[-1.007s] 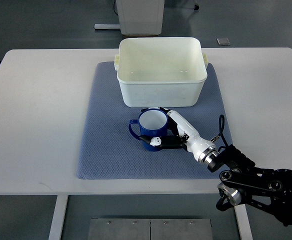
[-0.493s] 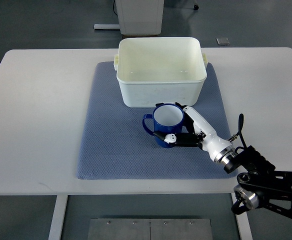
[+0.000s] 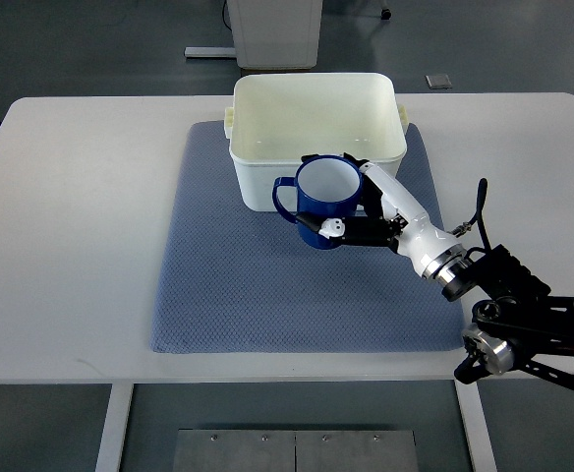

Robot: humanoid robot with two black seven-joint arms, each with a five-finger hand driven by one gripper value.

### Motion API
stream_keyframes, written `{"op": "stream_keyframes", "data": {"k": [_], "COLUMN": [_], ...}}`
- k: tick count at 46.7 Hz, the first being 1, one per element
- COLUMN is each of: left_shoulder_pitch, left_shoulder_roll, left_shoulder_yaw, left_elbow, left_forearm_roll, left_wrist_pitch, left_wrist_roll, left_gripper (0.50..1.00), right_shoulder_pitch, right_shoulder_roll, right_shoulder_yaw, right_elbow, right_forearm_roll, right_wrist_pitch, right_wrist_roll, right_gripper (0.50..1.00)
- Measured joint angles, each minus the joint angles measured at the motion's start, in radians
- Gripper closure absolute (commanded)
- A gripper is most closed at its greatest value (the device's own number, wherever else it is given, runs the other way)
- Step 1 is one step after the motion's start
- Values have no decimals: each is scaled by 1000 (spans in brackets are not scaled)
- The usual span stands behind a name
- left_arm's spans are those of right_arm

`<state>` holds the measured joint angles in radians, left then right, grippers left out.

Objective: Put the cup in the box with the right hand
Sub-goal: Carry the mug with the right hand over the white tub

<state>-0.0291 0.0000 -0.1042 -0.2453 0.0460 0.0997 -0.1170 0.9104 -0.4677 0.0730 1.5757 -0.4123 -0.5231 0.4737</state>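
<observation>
A blue cup (image 3: 321,197) with a white inside and a handle on its left hangs in the air in front of the near wall of the white box (image 3: 316,182). My right hand (image 3: 358,211) is shut on the cup, white fingers wrapped round its right side and thumb across its front. The cup stays upright and overlaps the box's front wall in the picture. The box stands open at the far end of a blue-grey mat (image 3: 228,285). The right arm comes in from the lower right.
The mat lies on a white table (image 3: 81,246). The foot of a white cabinet (image 3: 277,29) stands on the floor beyond the table. A small grey plate (image 3: 438,82) lies on the floor at the back right.
The right hand has lifted the cup off the mat and carried it up and toward the box. The arm has swung to the right and forward with it.
</observation>
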Motion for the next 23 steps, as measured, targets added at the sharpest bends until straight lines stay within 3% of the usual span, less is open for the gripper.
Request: {"op": "stream_keyframes", "data": {"k": [23], "left_shoulder_pitch": [0], "left_shoulder_roll": [0], "left_shoulder_yaw": [0], "left_elbow": [0], "left_forearm_roll": [0], "left_wrist_pitch": [0], "left_wrist_roll": [-1], "left_gripper": [500], "right_shoulder_pitch": [283], "right_shoulder_roll": [45], "right_shoulder_yaw": [-42], "right_elbow": [-62], "right_forearm_roll": [191], "right_wrist_pitch": [9], "right_wrist_roll": [-53], "right_gripper": [1000]}}
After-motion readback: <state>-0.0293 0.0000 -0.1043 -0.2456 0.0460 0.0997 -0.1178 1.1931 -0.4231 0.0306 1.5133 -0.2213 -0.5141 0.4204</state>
